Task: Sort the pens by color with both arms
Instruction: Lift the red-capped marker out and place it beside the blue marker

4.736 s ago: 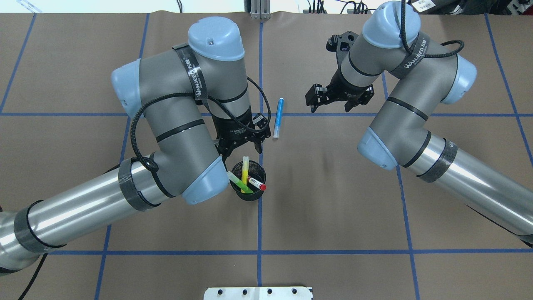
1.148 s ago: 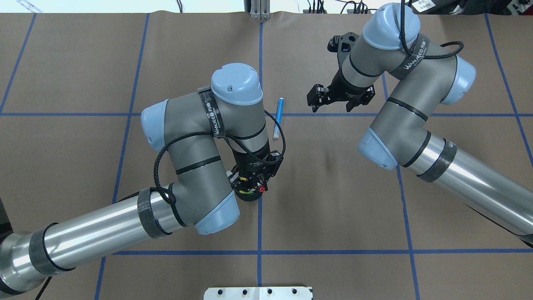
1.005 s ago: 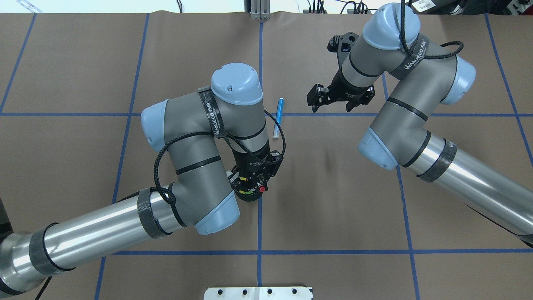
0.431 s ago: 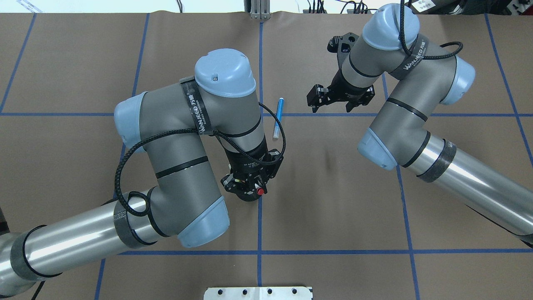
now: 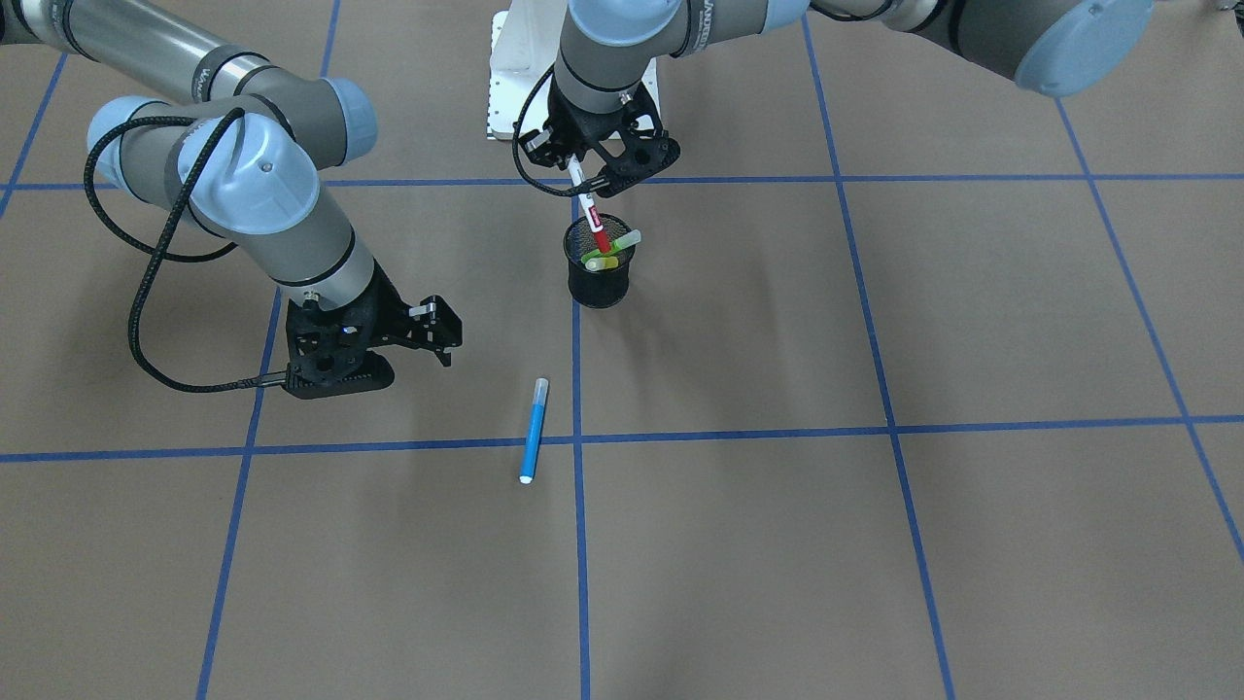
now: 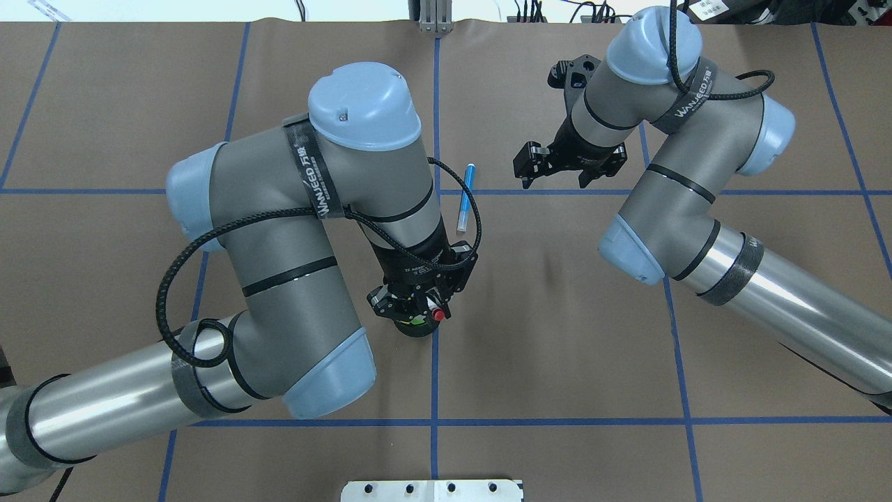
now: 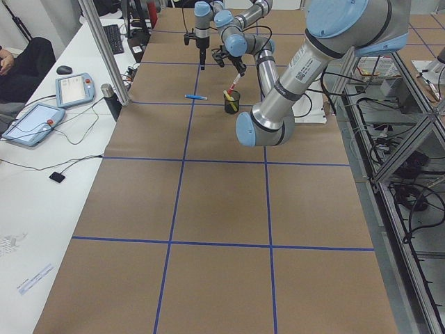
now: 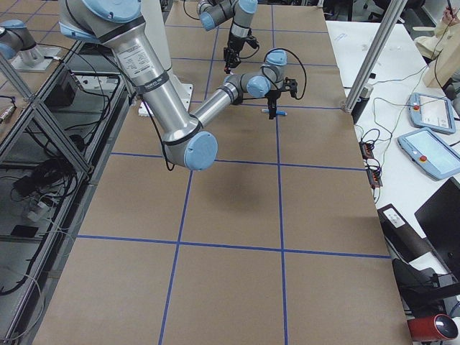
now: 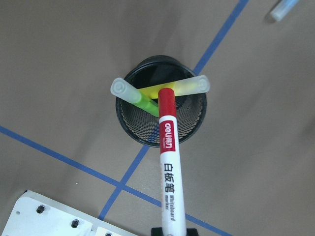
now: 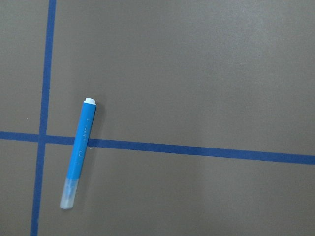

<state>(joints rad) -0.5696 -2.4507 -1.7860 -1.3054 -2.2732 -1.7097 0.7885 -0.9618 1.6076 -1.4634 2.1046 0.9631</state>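
My left gripper [image 6: 417, 305] is shut on the white pen with red cap and end [image 9: 168, 167] and holds it nearly upright over the black mesh cup [image 9: 129, 129]. The pen's lower red end [image 5: 603, 239] is at the cup's mouth. The light green pen [image 9: 134, 97] and the yellow pen [image 9: 183, 87] lean in the cup. The blue pen [image 6: 465, 198] lies flat on the paper beyond the cup, and also shows in the right wrist view [image 10: 78, 160]. My right gripper [image 6: 554, 180] is open and empty, hovering to the right of the blue pen.
Brown paper with a blue tape grid [image 6: 433, 390] covers the table. The white base pedestal [image 6: 432, 490] is at the near edge. Operator desks with tablets [image 7: 73, 88] stand beyond the far side of the table.
My left gripper came down into the cup, shut on the white-and-red pen, and has been rising with it. The right arm and the blue pen have not moved.
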